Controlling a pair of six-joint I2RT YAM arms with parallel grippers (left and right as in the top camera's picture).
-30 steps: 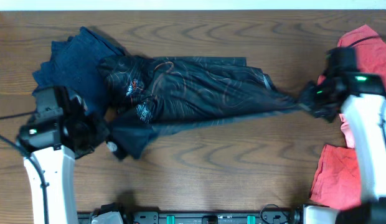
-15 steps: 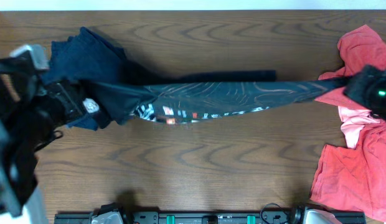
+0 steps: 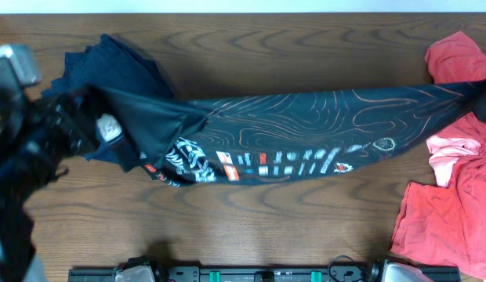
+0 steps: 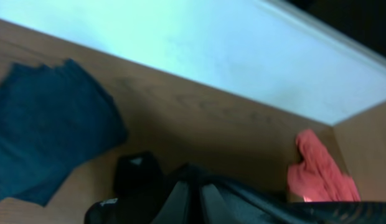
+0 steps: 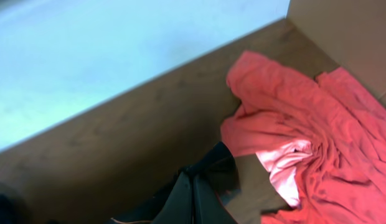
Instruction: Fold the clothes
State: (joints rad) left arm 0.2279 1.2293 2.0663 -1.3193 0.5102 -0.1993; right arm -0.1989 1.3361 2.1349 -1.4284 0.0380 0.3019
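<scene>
A black printed garment (image 3: 306, 133), thin and slick-looking, patterned with pale contour lines and a row of red and white marks, is held stretched across the brown wooden tabletop (image 3: 266, 227), from the left side to the right edge of the overhead view. It appears to be lifted clear of the wood along most of its span, though this cannot be confirmed from above.

One end is pinched in the left tool (image 4: 194, 202), whose fingers are seen pressed together on dark cloth in the left wrist view. The other end is pinched likewise in the right tool (image 5: 193, 198).

A navy blue folded cloth (image 3: 110, 63) lies at the far left, partly covered from above by the stretched end, and looks already folded. A heap of coral-red crumpled clothes (image 3: 451, 211) lies at the right, unfolded.

The task is judged to be somewhere before its middle. One piece looks finished. The black printed garment is only spread out, with no fold made in it. It is yet to be laid flat and folded, and the coral-red crumpled clothes are left for afterwards.
</scene>
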